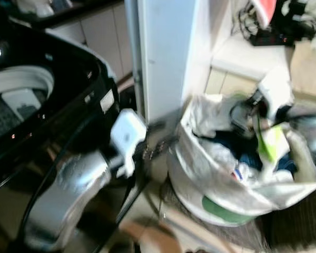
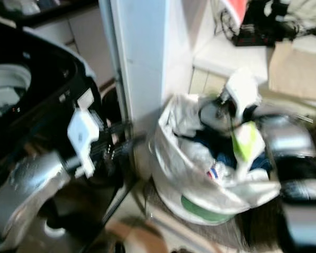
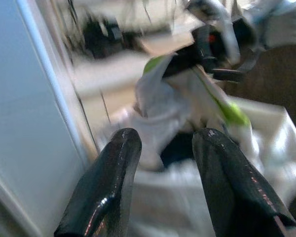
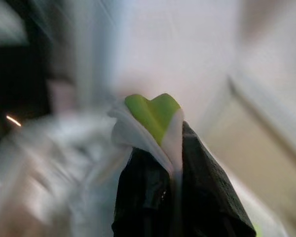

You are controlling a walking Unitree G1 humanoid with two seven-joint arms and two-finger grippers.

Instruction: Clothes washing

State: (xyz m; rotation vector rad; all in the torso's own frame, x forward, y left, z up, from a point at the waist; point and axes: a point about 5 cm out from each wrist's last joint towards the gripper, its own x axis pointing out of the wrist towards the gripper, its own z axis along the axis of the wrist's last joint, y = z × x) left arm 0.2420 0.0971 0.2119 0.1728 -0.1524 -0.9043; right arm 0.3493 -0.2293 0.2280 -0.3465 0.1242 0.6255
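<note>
White-and-lime cloth (image 4: pixel 155 121) is pinched in my right claw (image 4: pixel 172 163) above the crumpled white laundry bag (image 1: pixel 221 179) on the right; the black top-loading washer (image 1: pixel 21 100) lies far left. Left claw (image 3: pixel 163 163), fingers apart and empty, hangs between them.

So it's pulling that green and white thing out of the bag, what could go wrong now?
The right gripper pinches only an edge of the green and white garment, so it might slip free on the way to the washing machine. The rest of the cloth hangs into the laundry bag and could drag other clothes out. The pictures are blurred with motion, so a swing might snag it.
</note>
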